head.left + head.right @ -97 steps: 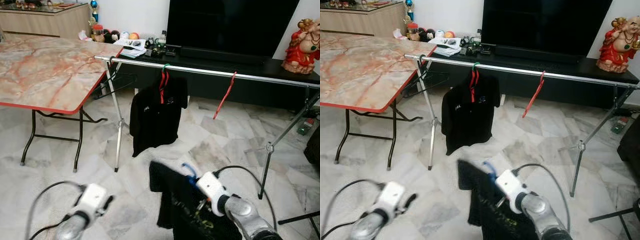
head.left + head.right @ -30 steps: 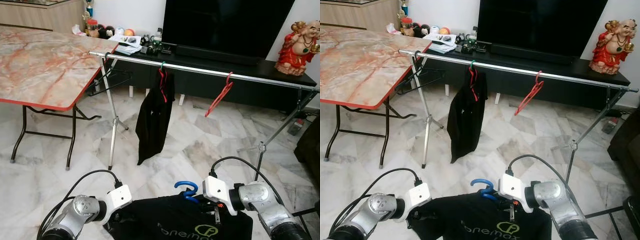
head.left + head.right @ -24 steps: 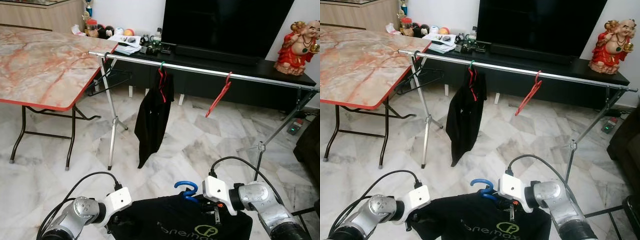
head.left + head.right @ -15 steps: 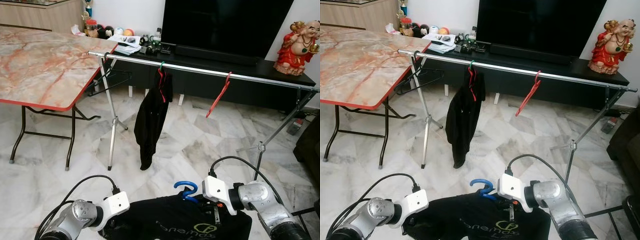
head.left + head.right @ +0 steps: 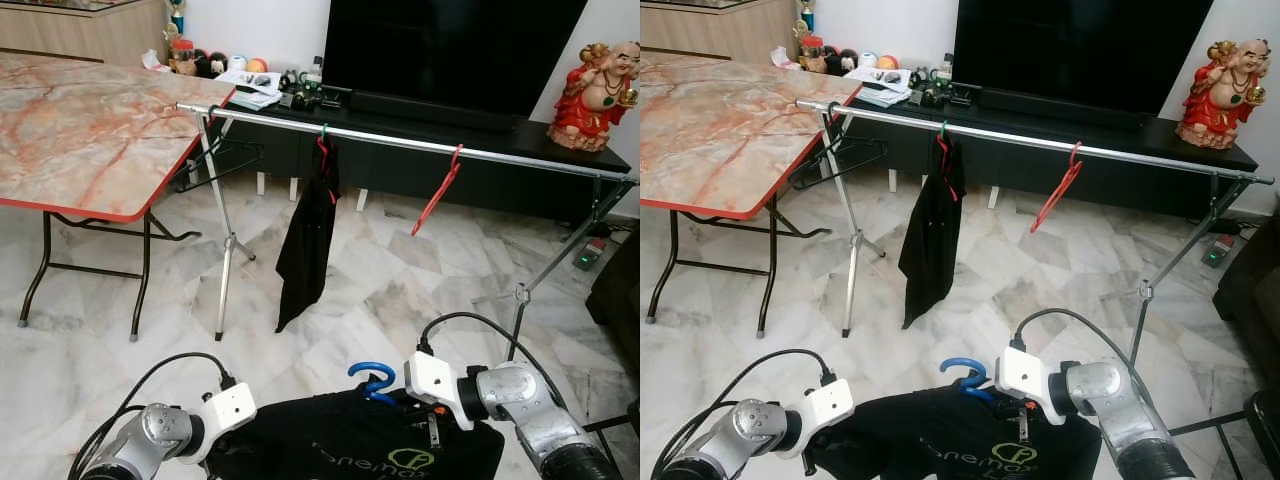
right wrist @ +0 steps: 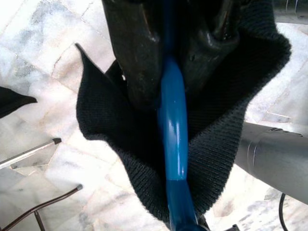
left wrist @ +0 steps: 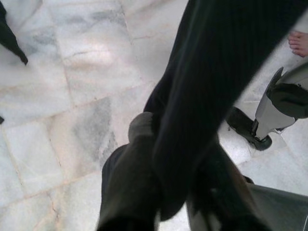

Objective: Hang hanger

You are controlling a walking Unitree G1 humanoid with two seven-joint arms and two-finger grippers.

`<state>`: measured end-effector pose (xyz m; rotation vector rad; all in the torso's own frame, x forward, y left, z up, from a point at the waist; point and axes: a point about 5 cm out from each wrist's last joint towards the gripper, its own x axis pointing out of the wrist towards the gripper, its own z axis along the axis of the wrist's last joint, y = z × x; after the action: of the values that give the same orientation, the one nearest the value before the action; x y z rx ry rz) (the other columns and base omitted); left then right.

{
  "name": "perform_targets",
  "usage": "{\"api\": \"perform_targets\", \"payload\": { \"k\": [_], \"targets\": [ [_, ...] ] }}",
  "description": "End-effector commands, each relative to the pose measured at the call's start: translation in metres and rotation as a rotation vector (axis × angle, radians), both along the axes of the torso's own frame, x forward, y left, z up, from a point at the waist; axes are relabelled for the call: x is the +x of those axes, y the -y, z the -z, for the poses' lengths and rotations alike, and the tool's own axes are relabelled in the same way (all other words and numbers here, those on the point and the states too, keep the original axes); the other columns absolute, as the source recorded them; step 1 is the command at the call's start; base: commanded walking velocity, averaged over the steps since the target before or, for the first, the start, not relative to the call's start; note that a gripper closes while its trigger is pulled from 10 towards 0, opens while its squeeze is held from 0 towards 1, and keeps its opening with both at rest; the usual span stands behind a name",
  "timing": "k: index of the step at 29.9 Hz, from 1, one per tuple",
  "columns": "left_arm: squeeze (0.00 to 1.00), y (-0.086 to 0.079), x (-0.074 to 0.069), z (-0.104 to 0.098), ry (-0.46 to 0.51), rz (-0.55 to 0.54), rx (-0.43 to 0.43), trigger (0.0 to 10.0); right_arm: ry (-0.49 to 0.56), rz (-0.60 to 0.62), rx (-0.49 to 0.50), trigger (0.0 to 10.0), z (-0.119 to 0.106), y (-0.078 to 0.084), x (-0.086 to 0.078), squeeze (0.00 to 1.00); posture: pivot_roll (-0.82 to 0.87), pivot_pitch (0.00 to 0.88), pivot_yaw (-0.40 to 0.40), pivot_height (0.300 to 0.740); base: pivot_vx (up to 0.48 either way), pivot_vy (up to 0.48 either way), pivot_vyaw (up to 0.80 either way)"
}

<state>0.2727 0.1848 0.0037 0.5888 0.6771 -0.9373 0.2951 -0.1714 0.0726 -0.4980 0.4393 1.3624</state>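
A blue hanger (image 5: 370, 378) carries a black shirt (image 5: 340, 452) low in front of me, its hook standing up. My right gripper (image 6: 168, 53) is shut on the blue hanger's neck, with knit fabric bunched round its fingers (image 6: 130, 62). At the shirt's left shoulder my left gripper (image 7: 173, 187) is shut on the black cloth, holding it spread. Farther ahead, a silver rail (image 5: 400, 142) runs across. On it hang another black shirt (image 5: 308, 240) on a red hanger, an empty red hanger (image 5: 438, 190), and a black hanger (image 5: 222, 160) at the left end.
A marble-topped folding table (image 5: 80, 130) stands on the left beside the rail's left stand (image 5: 222, 250). Behind the rail are a TV (image 5: 450, 50) on a low black unit and a red statue (image 5: 585, 85). A person's bare foot (image 7: 299, 43) shows in the left wrist view.
My left gripper has sunk a little with the shirt's shoulder. On the rail, the hanging black shirt has turned edge-on and swings. The right gripper has risen a little.
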Motion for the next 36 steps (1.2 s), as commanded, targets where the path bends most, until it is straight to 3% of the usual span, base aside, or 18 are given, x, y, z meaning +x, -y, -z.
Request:
{"api": "perform_targets", "payload": {
  "k": [1,14,23,24,27,32,36],
  "targets": [
    [0.0,0.002,-0.008,0.008,-0.043,0.004,-0.006,0.0,0.066,0.026,0.041,10.0,-0.014,-0.001,0.008,0.0,0.11,0.0,-0.136,0.74,0.0,0.0,0.0],
    [0.0,-0.008,-0.014,0.013,-0.039,-0.044,0.009,0.0,0.074,0.044,0.021,10.0,-0.013,0.003,0.009,0.0,0.11,0.0,-0.138,0.74,0.0,0.0,0.0],
    [0.0,-0.009,0.0,0.002,0.118,-0.189,-0.057,0.0,0.067,0.049,0.015,10.0,-0.01,0.003,0.008,0.0,0.11,0.0,-0.138,0.74,0.0,0.0,0.0],
    [0.0,-0.013,0.004,0.0,0.153,-0.26,-0.063,0.0,0.071,0.052,0.001,10.0,-0.009,0.004,0.008,0.0,0.11,0.0,-0.136,0.74,0.0,0.0,0.0],
    [0.0,-0.032,0.008,0.001,0.203,-0.434,0.012,0.0,0.09,0.083,-0.023,10.0,-0.008,0.008,0.01,0.0,0.11,0.0,-0.133,0.74,0.0,0.0,0.0],
    [0.0,-0.059,0.003,0.006,0.206,-0.67,0.099,0.0,0.106,0.134,-0.045,10.0,-0.008,0.013,0.014,0.0,0.11,0.0,-0.133,0.74,0.0,0.0,0.0],
    [0.0,-0.088,-0.017,0.018,0.16,-0.767,0.325,0.0,0.12,0.178,-0.068,10.0,-0.009,0.019,0.018,0.0,0.11,0.0,-0.131,0.74,0.0,0.0,0.0]
  ]
}}
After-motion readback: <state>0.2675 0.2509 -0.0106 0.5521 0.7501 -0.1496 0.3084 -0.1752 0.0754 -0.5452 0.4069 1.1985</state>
